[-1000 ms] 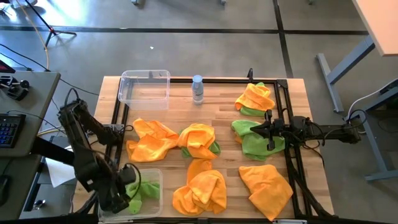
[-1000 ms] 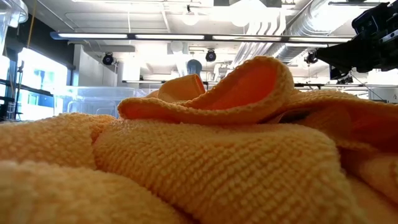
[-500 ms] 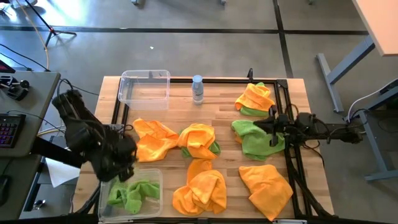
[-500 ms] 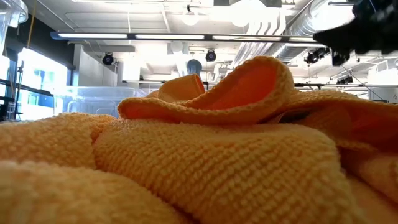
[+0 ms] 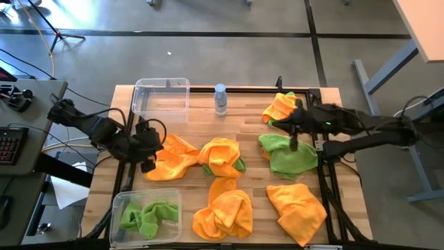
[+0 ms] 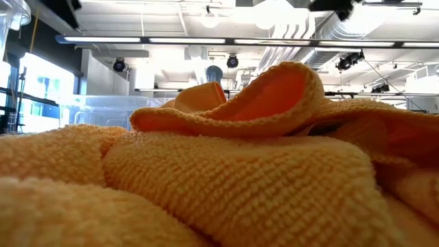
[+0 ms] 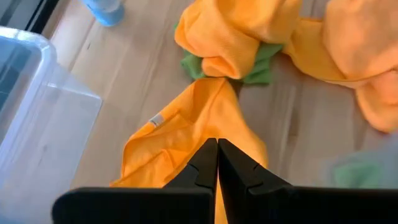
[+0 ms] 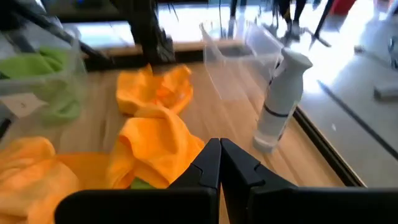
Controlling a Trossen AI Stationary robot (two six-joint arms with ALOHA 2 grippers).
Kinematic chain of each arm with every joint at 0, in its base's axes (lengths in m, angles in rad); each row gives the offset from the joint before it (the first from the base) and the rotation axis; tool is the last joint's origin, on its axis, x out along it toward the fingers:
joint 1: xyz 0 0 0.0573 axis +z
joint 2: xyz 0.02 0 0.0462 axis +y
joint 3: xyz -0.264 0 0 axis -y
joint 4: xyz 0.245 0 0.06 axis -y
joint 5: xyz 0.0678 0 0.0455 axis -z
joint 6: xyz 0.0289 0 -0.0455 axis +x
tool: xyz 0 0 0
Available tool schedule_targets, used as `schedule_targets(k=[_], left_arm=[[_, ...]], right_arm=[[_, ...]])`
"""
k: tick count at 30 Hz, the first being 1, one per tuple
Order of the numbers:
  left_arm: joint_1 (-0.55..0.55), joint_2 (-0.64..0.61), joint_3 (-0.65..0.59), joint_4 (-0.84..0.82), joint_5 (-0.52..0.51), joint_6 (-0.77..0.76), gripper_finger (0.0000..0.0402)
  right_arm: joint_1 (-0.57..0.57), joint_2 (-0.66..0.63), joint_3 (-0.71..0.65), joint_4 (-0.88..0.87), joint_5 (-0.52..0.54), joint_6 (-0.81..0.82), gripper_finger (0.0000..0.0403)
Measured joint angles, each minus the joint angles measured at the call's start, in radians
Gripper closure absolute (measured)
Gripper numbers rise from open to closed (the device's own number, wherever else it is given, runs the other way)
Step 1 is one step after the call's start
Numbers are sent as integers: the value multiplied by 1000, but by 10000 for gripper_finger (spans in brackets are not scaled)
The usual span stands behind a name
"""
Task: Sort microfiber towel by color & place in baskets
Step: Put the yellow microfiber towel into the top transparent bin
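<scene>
Several orange towels lie crumpled on the table; the leftmost orange towel [image 5: 170,156] [image 7: 186,134] lies just in front of my left gripper [image 5: 148,165] [image 7: 217,163], which is shut and empty at its left edge. My right gripper [image 5: 295,142] [image 8: 219,163] hovers shut and empty over a green towel [image 5: 286,156], near an orange-on-green pile [image 5: 283,110]. The near-left basket [image 5: 146,214] holds green towels [image 5: 142,215]. The far-left basket [image 5: 161,97] [image 8: 239,50] looks empty.
A small clear bottle [image 5: 220,99] [image 8: 280,102] stands at the far edge by the empty basket. More orange towels lie at the middle [image 5: 220,154], near middle [image 5: 223,208] and near right [image 5: 297,208]. One orange towel [image 6: 226,171] fills the low view. A black frame [image 5: 320,139] borders the table.
My left gripper has moved away from above the near-left basket, leaving the green towels inside, and has swung toward the far edge to the leftmost orange towel. My right gripper has moved a little toward the far edge, over the green towel.
</scene>
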Motion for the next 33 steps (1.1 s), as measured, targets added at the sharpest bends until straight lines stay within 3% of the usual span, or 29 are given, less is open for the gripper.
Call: schedule_targets(k=[7, 16, 22, 33], left_arm=[[54, -176, -191, 128, 48, 85, 401], [75, -258, -264, 131, 19, 106, 401], [75, -266, -277, 133, 15, 106, 401], [75, -266, -277, 132, -8, 146, 401]], right_arm=[[0, 411, 435, -326, 53, 59, 403], [-34, 848, 851, -669, 34, 165, 388], [-60, 1030, 948, -690, -39, 166, 347], [-64, 1198, 944, -645, -130, 167, 273]])
